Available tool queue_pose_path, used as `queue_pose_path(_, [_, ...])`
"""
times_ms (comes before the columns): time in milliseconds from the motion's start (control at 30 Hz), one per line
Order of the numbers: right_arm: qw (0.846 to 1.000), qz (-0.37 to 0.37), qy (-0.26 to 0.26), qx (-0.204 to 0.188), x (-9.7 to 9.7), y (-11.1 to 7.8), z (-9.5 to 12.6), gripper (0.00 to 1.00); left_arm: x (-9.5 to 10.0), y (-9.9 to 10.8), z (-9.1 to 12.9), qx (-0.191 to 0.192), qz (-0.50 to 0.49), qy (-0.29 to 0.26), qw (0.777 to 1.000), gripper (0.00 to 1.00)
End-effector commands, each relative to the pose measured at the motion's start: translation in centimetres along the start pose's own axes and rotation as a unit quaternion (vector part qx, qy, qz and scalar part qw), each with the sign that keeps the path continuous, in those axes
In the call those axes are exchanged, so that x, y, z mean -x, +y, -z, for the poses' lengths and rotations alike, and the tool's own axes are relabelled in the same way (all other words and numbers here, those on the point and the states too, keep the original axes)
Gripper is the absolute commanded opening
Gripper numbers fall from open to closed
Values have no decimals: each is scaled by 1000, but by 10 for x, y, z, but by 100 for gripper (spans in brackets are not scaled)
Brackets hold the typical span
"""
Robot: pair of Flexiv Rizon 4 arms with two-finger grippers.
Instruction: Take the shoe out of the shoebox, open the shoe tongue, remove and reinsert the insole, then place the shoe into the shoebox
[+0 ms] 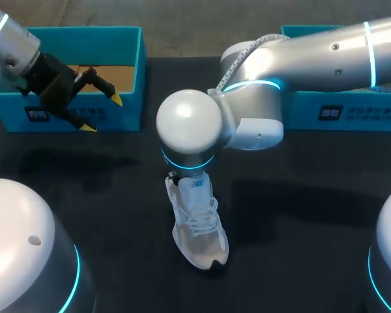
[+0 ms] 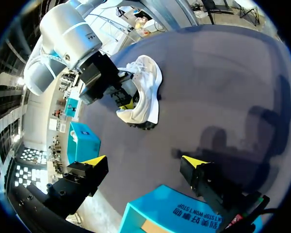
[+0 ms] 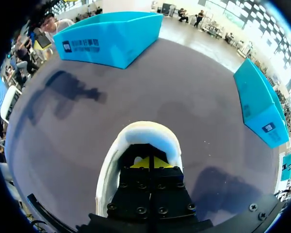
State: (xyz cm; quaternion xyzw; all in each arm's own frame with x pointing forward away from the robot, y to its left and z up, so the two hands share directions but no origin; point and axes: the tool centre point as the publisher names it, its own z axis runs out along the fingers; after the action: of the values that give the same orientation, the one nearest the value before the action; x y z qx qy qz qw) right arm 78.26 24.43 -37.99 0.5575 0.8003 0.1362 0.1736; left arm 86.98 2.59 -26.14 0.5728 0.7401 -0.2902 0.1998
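The white shoe [image 1: 199, 228] stands upright near the middle of the dark worktop [image 1: 300, 215], well apart from both boxes, its toe toward us. Our right jaws reach down into its opening, their yellow fingertips [image 3: 140, 163] pressed together inside it. Our left jaws hang wide apart above the near wall of the left blue shoebox [image 1: 127, 39]. A second blue box [image 1: 339, 111] sits at the far right.

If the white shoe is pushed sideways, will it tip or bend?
It may tip: the shoe stands upright on a narrow sole. Its laced fabric upper looks soft, so it would probably give when squeezed.
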Motion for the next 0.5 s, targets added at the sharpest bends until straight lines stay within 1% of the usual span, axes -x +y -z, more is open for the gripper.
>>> queue_pose_path(33, [1000, -1, 2, -1, -4, -2, -14, 0, 0, -1, 1, 1, 0, 1, 1000, 100])
queue_pose_path(167, [1000, -1, -2, -8, -5, -5, -24, 0, 0, -1, 1, 1, 0, 1, 1000, 100])
queue_pose_path(300, [1000, -15, 11, -12, -4, -7, -29, 0, 0, -1, 1, 1, 0, 1, 1000, 100])
queue_pose_path(367, [1000, -18, 10, -10, -4, -7, -22, 0, 0, -1, 1, 1, 0, 1, 1000, 100])
queue_pose_path(500, [1000, -20, 7, 11, -5, -2, 2, 0, 0, -1, 1, 1, 0, 1, 1000, 100])
